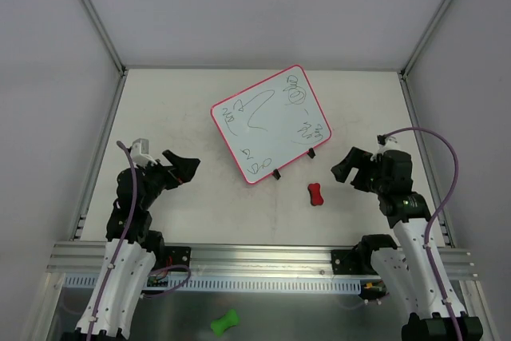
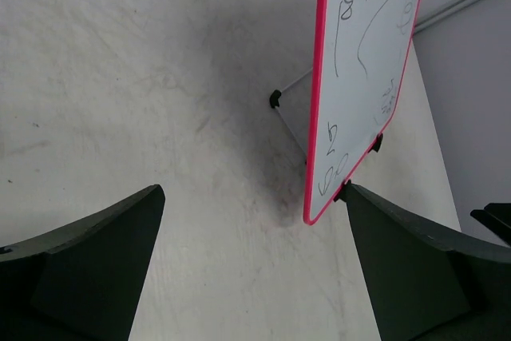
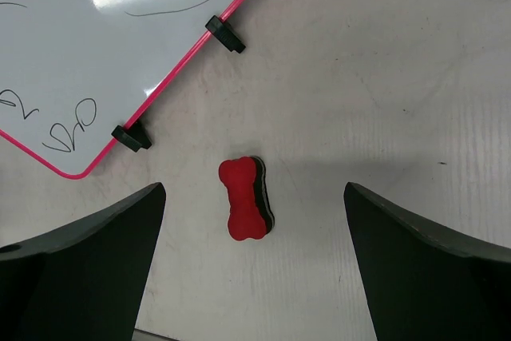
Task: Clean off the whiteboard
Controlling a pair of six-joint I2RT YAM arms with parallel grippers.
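Top view: the white scribbled whiteboard with a thin pink rim (image 1: 270, 124) sits ahead of both arms. A small red bone-shaped foam eraser (image 1: 315, 195) lies just off the whiteboard's footed edge, nearer my right gripper (image 1: 348, 167) than my left gripper (image 1: 182, 167). Both are spread wide and empty.

Left wrist: only the whiteboard ahead.

Right wrist: the eraser lies below the whiteboard's corner, centred between my fingers, its long axis crosswise to their closing line.

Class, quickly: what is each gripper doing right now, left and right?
Left gripper: open, holding nothing.
Right gripper: open, holding nothing.
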